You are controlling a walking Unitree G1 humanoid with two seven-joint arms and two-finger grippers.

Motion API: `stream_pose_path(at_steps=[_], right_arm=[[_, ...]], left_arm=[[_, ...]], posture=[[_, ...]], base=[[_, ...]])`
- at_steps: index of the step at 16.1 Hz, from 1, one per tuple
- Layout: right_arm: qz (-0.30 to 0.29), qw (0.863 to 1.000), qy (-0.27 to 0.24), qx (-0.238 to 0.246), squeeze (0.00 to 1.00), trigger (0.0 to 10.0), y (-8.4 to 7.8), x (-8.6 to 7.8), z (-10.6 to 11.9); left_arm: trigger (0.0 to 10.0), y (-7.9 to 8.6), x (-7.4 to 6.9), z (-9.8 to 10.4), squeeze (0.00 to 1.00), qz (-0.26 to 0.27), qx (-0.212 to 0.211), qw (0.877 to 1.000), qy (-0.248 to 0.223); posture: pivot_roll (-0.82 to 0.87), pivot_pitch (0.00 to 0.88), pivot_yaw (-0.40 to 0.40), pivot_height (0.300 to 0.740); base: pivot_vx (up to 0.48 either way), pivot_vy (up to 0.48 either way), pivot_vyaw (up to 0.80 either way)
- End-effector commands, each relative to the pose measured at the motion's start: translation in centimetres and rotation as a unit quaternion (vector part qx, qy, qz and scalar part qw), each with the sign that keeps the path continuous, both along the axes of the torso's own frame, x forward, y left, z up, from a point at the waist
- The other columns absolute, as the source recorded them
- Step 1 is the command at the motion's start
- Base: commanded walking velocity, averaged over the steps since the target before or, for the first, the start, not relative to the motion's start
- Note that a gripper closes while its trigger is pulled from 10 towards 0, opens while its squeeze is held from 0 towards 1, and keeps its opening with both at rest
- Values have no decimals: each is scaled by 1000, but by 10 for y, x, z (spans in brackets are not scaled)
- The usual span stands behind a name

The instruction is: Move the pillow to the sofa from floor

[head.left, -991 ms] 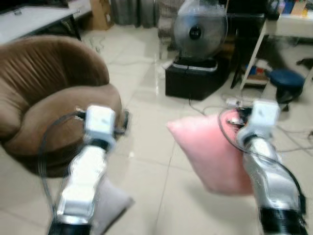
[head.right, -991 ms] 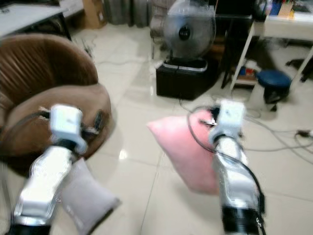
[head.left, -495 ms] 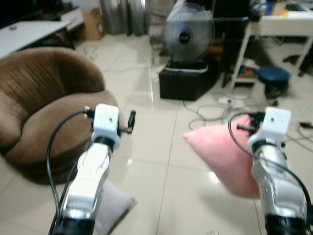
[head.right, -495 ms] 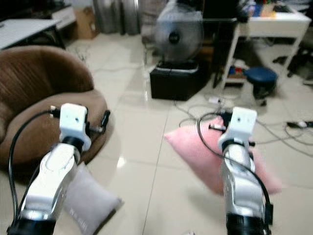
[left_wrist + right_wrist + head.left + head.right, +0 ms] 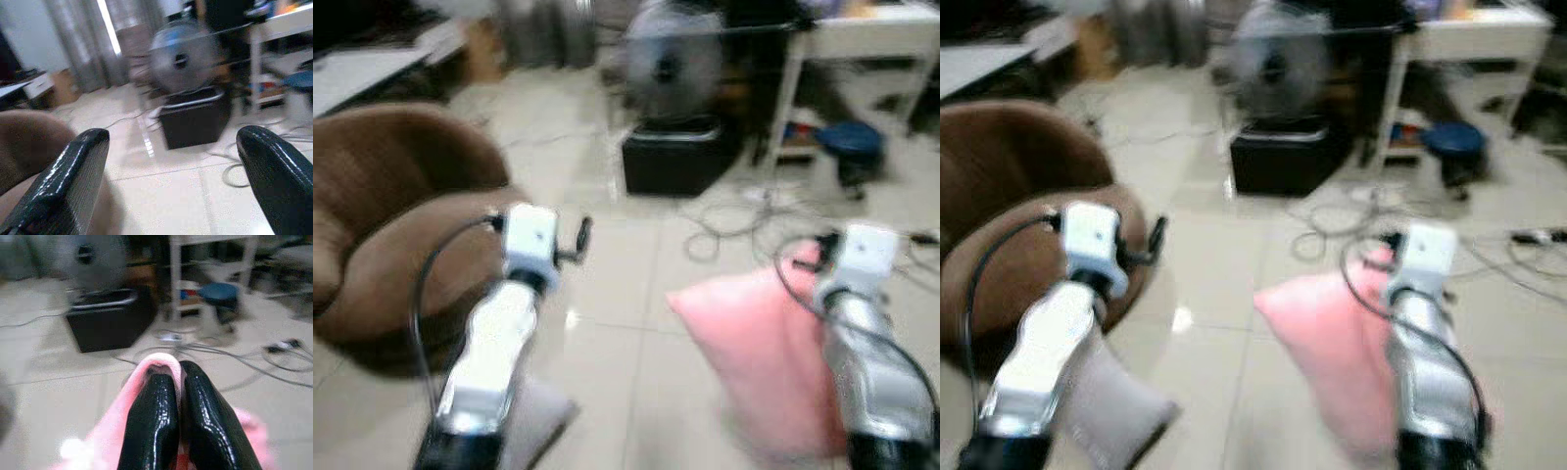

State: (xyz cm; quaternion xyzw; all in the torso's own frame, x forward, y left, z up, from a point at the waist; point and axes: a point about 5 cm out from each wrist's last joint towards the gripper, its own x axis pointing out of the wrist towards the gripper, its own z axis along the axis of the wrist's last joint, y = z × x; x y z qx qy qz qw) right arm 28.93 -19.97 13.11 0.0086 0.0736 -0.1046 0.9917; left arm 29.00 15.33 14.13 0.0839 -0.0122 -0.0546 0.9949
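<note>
A pink pillow (image 5: 754, 357) hangs above the tiled floor at the right, held by its upper corner. My right gripper (image 5: 168, 382) is shut on that pink corner (image 5: 159, 361); its silver arm (image 5: 862, 343) runs along the pillow's right side. The left gripper (image 5: 171, 161) is open with nothing between its black fingers (image 5: 73, 176), and it is raised beside the brown round sofa (image 5: 382, 225) at the left. A grey pillow (image 5: 1102, 397) lies on the floor under the left arm (image 5: 499, 333). The eye views are blurred.
Ahead stand a fan (image 5: 674, 61) on a black box (image 5: 677, 157), a white shelf unit (image 5: 847, 39) and a blue stool (image 5: 847, 147). Cables (image 5: 734, 220) trail over the tiles in front of them. Bare tiles (image 5: 617, 323) lie between my arms.
The whole picture has shifted and blurred, so the camera has moved. The pink pillow stays held in the right gripper, and the left gripper stays open beside the sofa.
</note>
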Motion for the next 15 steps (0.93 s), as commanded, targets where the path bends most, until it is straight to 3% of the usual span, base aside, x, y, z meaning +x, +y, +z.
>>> stream_pose_path(at_steps=[1,15], right_arm=[[-5,1000,-18,-8,0,10000,-5,-1,8],[6,999,-33,-22,0,10000,-2,10,15]], left_arm=[[10000,-4,2,2,0,-5,-2,1000,-3],[10000,6,-3,-1,0,19,-1,1000,1]], posture=[[-135,0,86,740],[-101,0,62,740]], base=[[368,0,0],[374,0,0]])
